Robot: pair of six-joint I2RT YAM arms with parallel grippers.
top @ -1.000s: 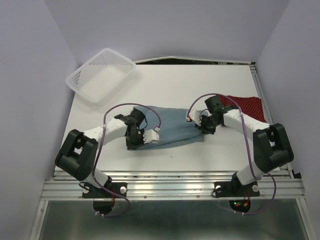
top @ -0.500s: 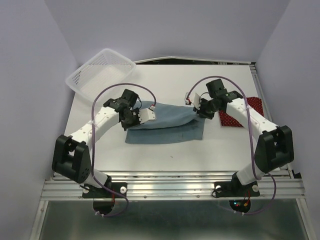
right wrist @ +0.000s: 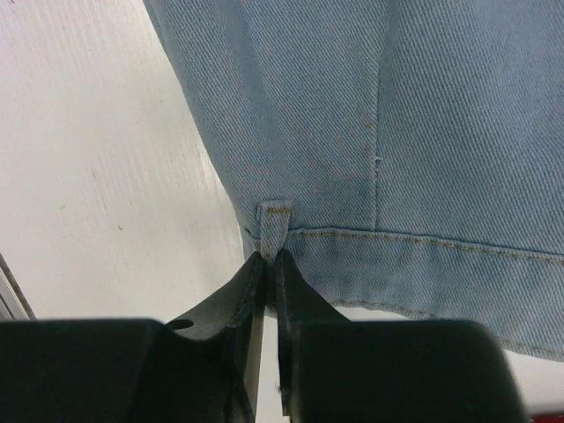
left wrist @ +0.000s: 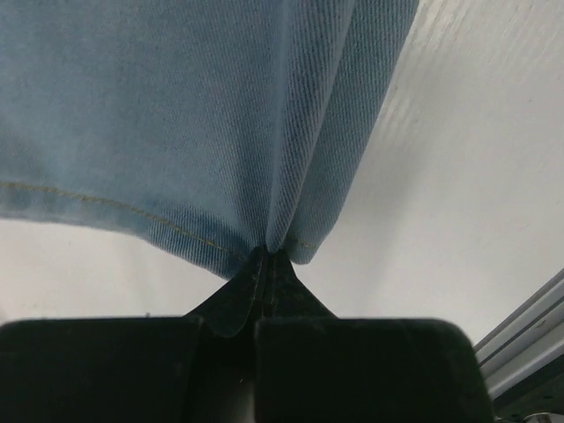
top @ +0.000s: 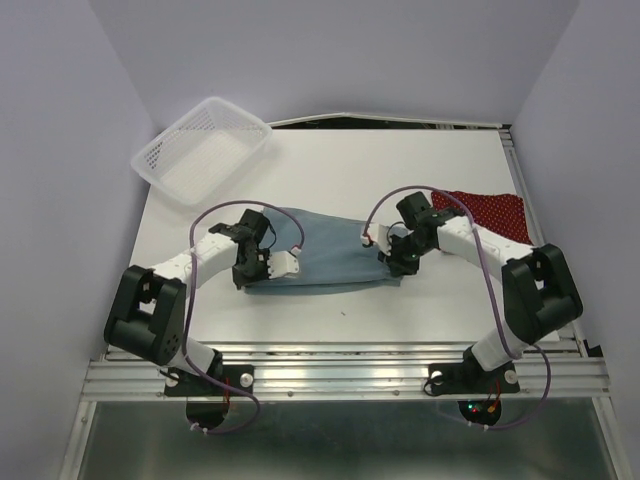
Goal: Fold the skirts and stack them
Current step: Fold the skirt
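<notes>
The light blue denim skirt (top: 325,255) lies spread across the middle of the table between both arms. My left gripper (top: 256,268) is shut on its left hem edge; in the left wrist view the pinched denim skirt (left wrist: 203,132) hangs from the left gripper (left wrist: 267,257). My right gripper (top: 393,262) is shut on the skirt's right edge; the right wrist view shows the right gripper (right wrist: 269,257) clamped on a belt loop of the denim skirt (right wrist: 388,132). The dark red dotted skirt (top: 490,212) lies flat at the right, partly behind the right arm.
A white mesh basket (top: 202,150) sits at the table's far left corner. The metal rail (top: 340,372) runs along the near edge by the arm bases. Purple walls close in both sides.
Both grippers lifted the denim skirt's near edge up and away half a second ago, then came back down and nearer. The red skirt is mostly uncovered again.
</notes>
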